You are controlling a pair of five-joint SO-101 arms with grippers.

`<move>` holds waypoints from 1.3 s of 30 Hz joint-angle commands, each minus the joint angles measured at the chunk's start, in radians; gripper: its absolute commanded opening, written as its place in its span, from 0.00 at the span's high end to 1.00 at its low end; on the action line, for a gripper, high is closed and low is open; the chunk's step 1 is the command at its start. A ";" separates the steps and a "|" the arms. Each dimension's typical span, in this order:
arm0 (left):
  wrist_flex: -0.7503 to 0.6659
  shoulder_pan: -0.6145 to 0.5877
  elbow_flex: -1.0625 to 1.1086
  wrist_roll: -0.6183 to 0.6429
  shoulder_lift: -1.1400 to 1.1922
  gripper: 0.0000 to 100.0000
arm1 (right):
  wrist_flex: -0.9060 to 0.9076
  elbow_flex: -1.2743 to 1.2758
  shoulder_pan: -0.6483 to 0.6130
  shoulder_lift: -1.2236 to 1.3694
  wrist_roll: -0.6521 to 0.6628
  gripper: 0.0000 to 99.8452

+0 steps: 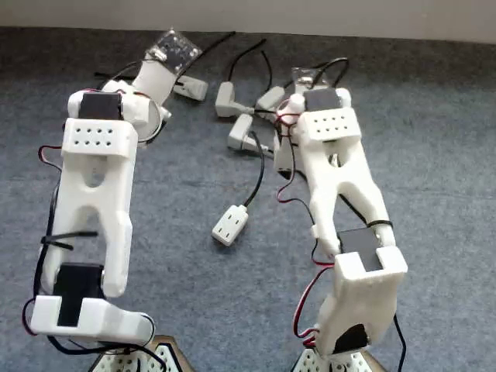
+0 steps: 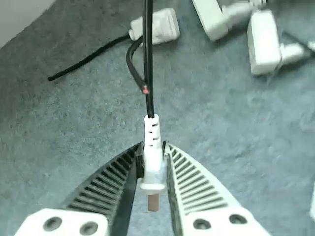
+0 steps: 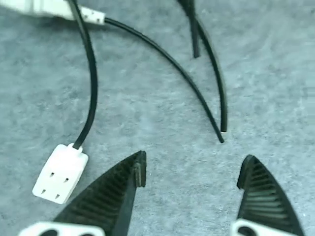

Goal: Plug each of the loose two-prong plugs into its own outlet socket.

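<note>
Grey carpet [image 2: 74, 123]; plug [image 2: 151, 162] between left jaws

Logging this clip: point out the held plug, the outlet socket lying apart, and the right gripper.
held plug [image 2: 151, 157]: left wrist view, its white body.
outlet socket [image 3: 60, 173]: right wrist view, its slotted face.
right gripper [image 3: 194, 164]: right wrist view, midway between its open fingertips.

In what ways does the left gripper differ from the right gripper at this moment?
The left gripper is shut on a white plug; the right gripper is open and holds nothing. A black cord runs out from the left gripper's plug, while a white outlet socket lies on the carpet beside the right gripper. Both have black ribbed fingers.
</note>
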 commanded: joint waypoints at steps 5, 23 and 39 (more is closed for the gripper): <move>-0.143 0.036 0.051 0.694 -0.208 0.99 | -0.001 -0.045 0.091 -0.054 0.008 0.70; -0.667 0.153 0.717 1.386 -0.993 0.99 | -0.097 0.087 0.087 -0.056 0.008 0.70; -1.473 0.394 1.621 1.390 -1.679 0.99 | -0.093 0.117 0.085 -0.067 0.014 0.70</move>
